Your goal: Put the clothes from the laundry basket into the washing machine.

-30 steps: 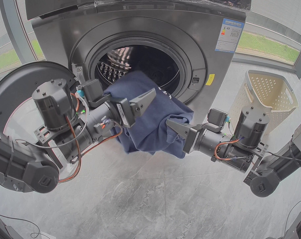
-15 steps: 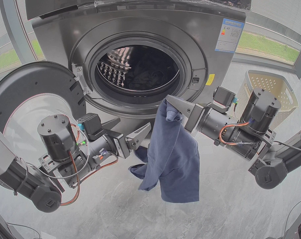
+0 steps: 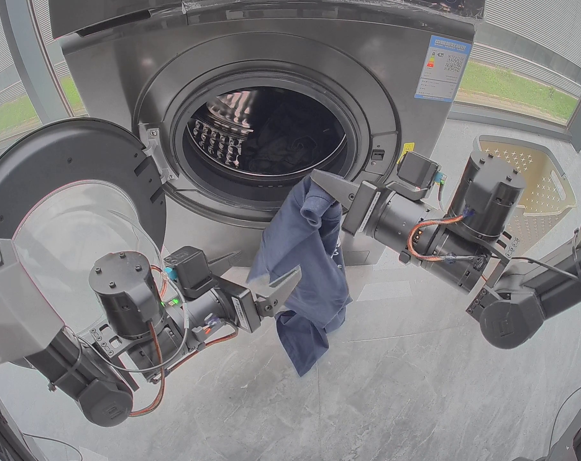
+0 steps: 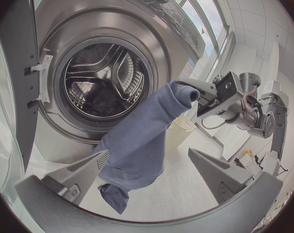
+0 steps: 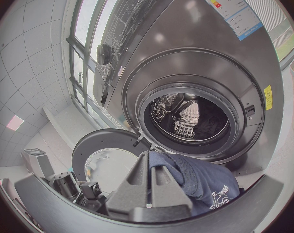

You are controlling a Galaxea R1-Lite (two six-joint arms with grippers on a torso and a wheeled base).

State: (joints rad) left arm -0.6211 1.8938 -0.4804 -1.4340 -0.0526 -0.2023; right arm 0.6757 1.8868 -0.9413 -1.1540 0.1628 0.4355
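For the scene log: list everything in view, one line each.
washing machine: one, dark grey, straight ahead; its round door stands open on the left.
clothes: one dark heap, inside the drum.
garment: one, blue, hanging in front of the machine.
laundry basket: one, cream, right of the machine.
left gripper: one, grey, open, low beside the garment.
right gripper: one, grey, shut on the garment's top.

The laundry basket (image 3: 547,174) is getting partly covered behind the right wrist, and drum clothes (image 3: 284,142) past it are blurring together.
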